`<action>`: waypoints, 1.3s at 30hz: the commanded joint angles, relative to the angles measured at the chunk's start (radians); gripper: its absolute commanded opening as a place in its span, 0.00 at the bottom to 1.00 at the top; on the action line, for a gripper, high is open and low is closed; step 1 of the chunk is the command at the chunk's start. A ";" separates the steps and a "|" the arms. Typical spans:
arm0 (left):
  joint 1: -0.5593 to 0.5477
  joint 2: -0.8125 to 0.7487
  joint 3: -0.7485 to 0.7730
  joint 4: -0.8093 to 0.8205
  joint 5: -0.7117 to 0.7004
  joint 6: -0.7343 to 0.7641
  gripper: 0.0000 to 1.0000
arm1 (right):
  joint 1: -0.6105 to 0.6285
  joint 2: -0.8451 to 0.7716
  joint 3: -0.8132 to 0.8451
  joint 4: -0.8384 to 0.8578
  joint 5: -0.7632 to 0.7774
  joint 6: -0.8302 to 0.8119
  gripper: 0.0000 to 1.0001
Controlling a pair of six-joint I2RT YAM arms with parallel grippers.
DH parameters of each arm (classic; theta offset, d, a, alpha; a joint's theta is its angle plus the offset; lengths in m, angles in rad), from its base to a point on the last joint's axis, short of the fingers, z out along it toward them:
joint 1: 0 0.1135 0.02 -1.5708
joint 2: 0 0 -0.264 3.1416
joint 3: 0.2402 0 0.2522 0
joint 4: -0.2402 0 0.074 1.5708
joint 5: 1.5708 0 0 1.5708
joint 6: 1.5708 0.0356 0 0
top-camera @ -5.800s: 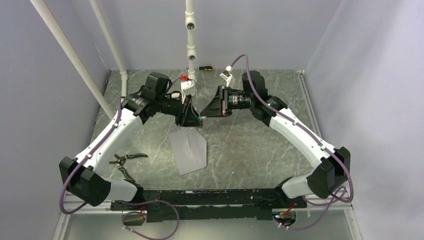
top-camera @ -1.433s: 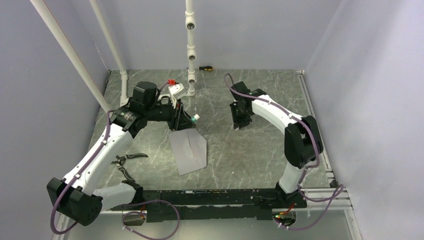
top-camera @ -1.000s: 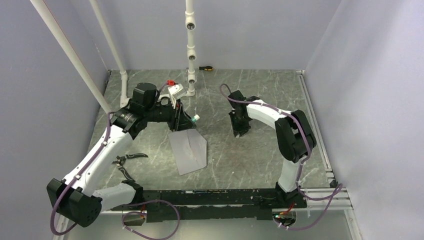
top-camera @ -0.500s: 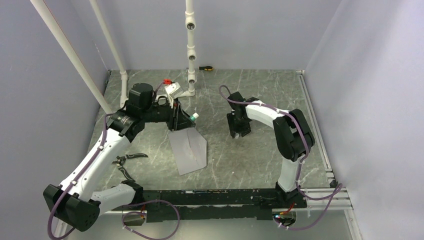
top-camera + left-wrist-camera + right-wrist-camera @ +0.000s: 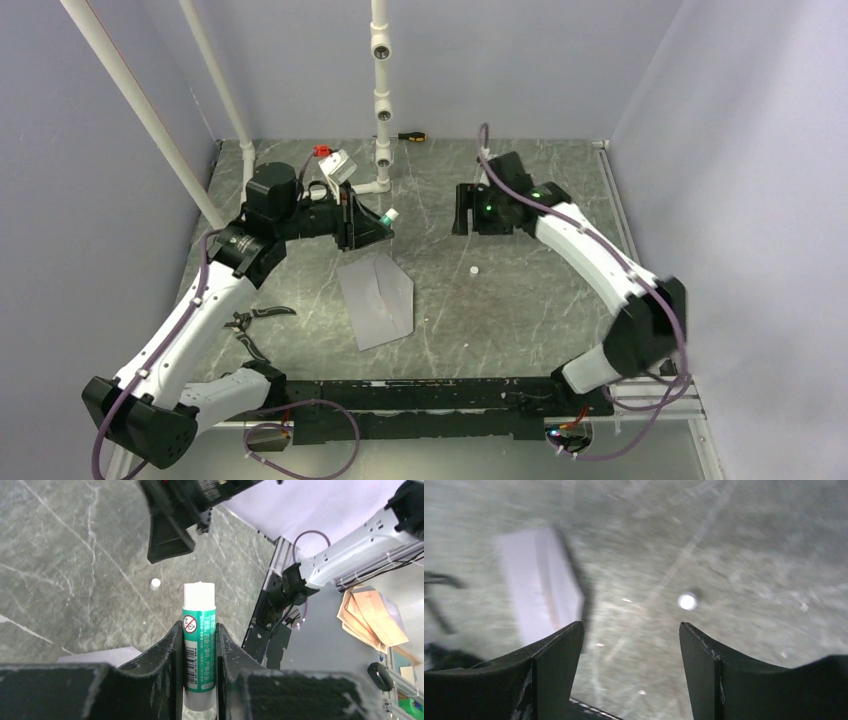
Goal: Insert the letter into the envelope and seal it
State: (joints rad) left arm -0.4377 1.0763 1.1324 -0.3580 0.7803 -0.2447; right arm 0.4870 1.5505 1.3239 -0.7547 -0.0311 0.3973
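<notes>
The grey envelope point(image 5: 377, 298) lies flat on the marble table, its flap toward the right; it also shows as a pale blur, the envelope point(image 5: 536, 587), in the right wrist view. The letter is not in view. My left gripper point(image 5: 372, 224) hovers above the envelope's far edge, shut on a green glue stick point(image 5: 199, 645) whose white uncapped end point(image 5: 199, 592) points forward. My right gripper point(image 5: 461, 211) hangs open and empty to the right of it, above the table. A small white cap point(image 5: 474, 270) lies loose on the table below it, the same cap point(image 5: 687, 601) showing ahead of the open jaws.
Black pliers point(image 5: 250, 322) lie near the left arm's base. A screwdriver point(image 5: 410, 136) rests by the back wall beside a white pipe stand point(image 5: 380, 110). Slanted white pipes point(image 5: 150, 120) cross the left side.
My right gripper has opened, and the white cap now lies on the table. That arm has lifted and swung back. My left gripper has drawn slightly left with the glue stick.
</notes>
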 commanded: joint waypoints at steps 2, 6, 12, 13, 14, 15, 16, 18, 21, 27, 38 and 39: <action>-0.001 -0.029 0.029 0.197 0.039 -0.136 0.03 | 0.000 -0.254 -0.066 0.338 -0.373 0.107 0.75; -0.002 -0.026 0.019 0.343 0.070 -0.256 0.03 | 0.035 -0.393 -0.181 0.765 -0.542 0.309 0.76; -0.003 -0.006 0.021 0.448 0.106 -0.347 0.02 | 0.118 -0.404 -0.137 0.983 -0.482 0.454 0.77; -0.003 -0.004 0.020 0.455 0.100 -0.357 0.02 | 0.137 -0.396 -0.118 0.981 -0.475 0.454 0.77; -0.003 -0.004 0.020 0.468 0.094 -0.368 0.03 | 0.148 -0.389 -0.104 0.981 -0.466 0.457 0.77; -0.003 -0.003 0.018 0.481 0.089 -0.381 0.02 | 0.158 -0.383 -0.099 0.997 -0.464 0.467 0.77; -0.003 0.001 0.018 0.494 0.084 -0.393 0.03 | 0.164 -0.380 -0.100 1.020 -0.461 0.482 0.77; -0.003 0.006 0.015 0.521 0.079 -0.416 0.03 | 0.171 -0.371 -0.112 1.073 -0.454 0.513 0.77; -0.002 0.011 0.004 0.566 0.090 -0.448 0.02 | 0.185 -0.352 -0.093 1.066 -0.438 0.512 0.76; -0.003 0.011 -0.009 0.596 0.123 -0.463 0.03 | 0.195 -0.302 -0.012 0.995 -0.456 0.485 0.59; -0.002 0.004 -0.002 0.557 0.055 -0.464 0.07 | 0.206 -0.281 0.038 0.960 -0.528 0.463 0.17; -0.003 0.003 0.000 0.552 0.052 -0.464 0.07 | 0.206 -0.281 0.045 0.951 -0.529 0.457 0.18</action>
State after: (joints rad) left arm -0.4381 1.0927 1.1294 0.1825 0.8715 -0.7013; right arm 0.6842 1.2728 1.3052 0.1917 -0.5045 0.8707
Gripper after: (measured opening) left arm 0.248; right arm 0.235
